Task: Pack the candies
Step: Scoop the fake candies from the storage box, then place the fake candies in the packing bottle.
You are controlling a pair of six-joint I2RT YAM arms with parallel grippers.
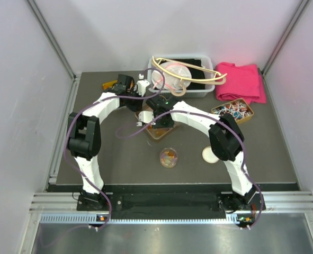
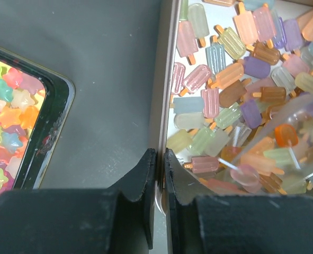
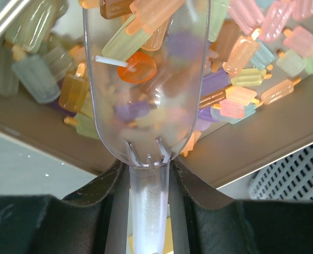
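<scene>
Candies (image 2: 220, 100), translucent popsicle shapes, are being scooped, by my reading. Method: hold the left tool (image 2: 160, 159) pinched on the tray (image 2: 167, 79) rim so it cannot slide on the surface, then raise the scoop (image 3: 140, 106) level, mouth tipped up. The right tool (image 3: 150, 168) clamps the scoop handle. Candies heap the tray just ahead of both tools, with several inside the scoop bowl.

Matte dark grey tabletop (image 1: 119, 159), enclosed on three sides by plain white walls (image 1: 119, 32), aluminium corner posts (image 1: 51, 37) slanting up from the back corners, silver rail (image 1: 283, 201) along the near edge, brushed metal sheet (image 1: 172, 238) below, even diffuse light.
</scene>
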